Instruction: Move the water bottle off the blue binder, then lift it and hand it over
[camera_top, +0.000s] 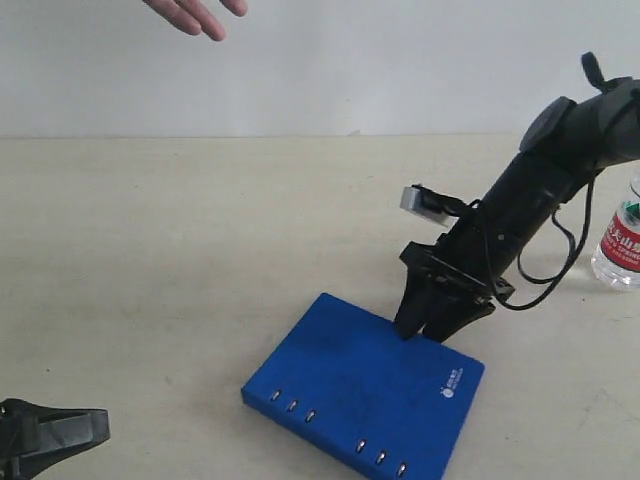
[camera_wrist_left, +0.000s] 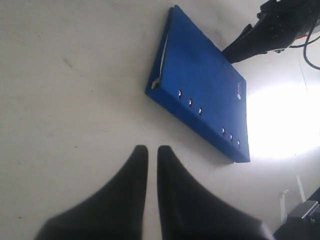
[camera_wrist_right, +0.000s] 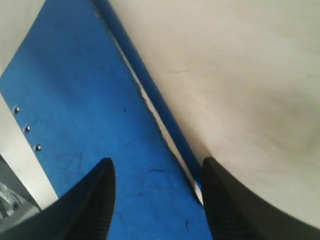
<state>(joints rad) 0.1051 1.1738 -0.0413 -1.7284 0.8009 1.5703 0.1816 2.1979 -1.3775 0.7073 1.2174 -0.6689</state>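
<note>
The blue binder (camera_top: 360, 390) (camera_wrist_left: 200, 85) (camera_wrist_right: 75, 100) lies flat on the table with nothing on top of it. The water bottle (camera_top: 622, 245) stands upright on the table at the far right, partly cut off by the picture's edge, apart from the binder. My right gripper (camera_top: 425, 333) (camera_wrist_right: 157, 162) is open and low over the binder's far edge, one finger over the blue cover and the other over the table beside it. My left gripper (camera_top: 100, 425) (camera_wrist_left: 152, 149) is shut and empty near the front left, short of the binder's holed spine edge.
A person's hand (camera_top: 195, 15) reaches in at the top left, above the back of the table. The beige table (camera_top: 200, 250) runs back to a white wall. Cables hang from the right arm (camera_top: 550, 170).
</note>
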